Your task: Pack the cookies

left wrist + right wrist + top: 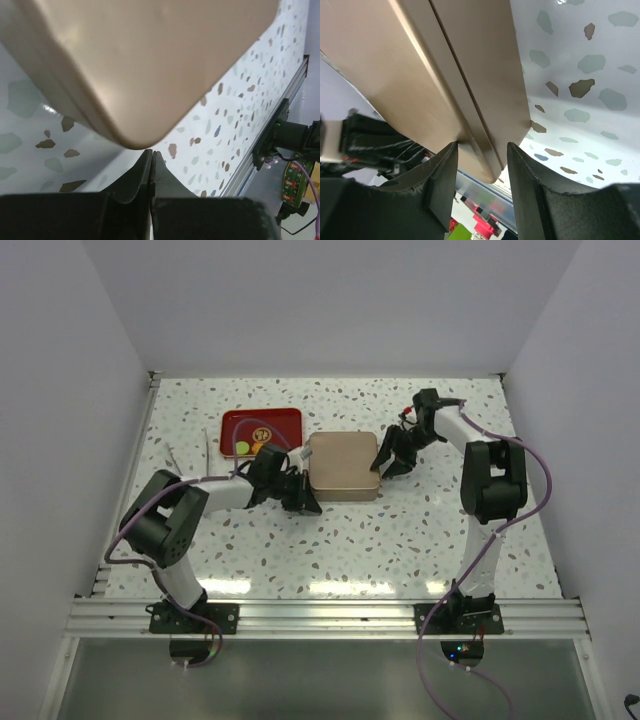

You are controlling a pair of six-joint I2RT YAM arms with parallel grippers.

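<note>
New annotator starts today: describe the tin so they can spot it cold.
Go to the middle of the speckled table. The tin is the closed square box with rounded corners there. It is plain matte gold, unlike the flat red tray at its left, which holds cookies.

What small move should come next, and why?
Probably close the right gripper firmly on the corner of the square beige metal tin, which its jaws straddle. It is closed, the small colourful cookies lie in the red tray, and the left gripper, jaws shut, holds nothing.
</note>
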